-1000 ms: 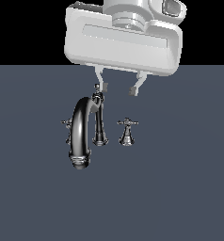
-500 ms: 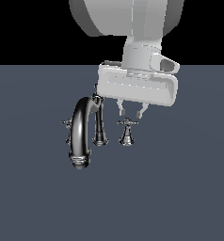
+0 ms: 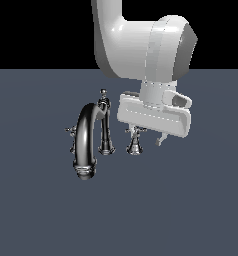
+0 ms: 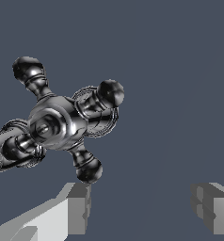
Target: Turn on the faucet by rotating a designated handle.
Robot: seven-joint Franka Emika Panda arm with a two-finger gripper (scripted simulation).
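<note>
The dark chrome faucet [image 3: 86, 142] stands on the grey surface with its arched spout, slim finial-topped post [image 3: 105, 125] and two cross handles. My gripper [image 3: 148, 136] hangs low beside the cross handle [image 3: 135, 138] on the exterior view's right, and it is open. One fingertip [image 3: 160, 141] shows on the far side from the handle; the other is by the handle's arm. In the wrist view the cross handle [image 4: 62, 124] is at the upper left of the frame, beside my open gripper [image 4: 144, 207]. One finger [image 4: 78, 207] sits right by a knobbed arm of the handle and the other finger [image 4: 212, 207] is well apart.
The other cross handle [image 3: 72, 134] sits on the spout's far side, on the exterior view's left. The ribbed spout end [image 3: 85, 171] points toward the front. The flat grey surface [image 3: 191, 210] spreads all around the faucet.
The gripper has come down from above the post and moved toward the exterior view's right. It now sits at the level of the right cross handle. The faucet has not moved.
</note>
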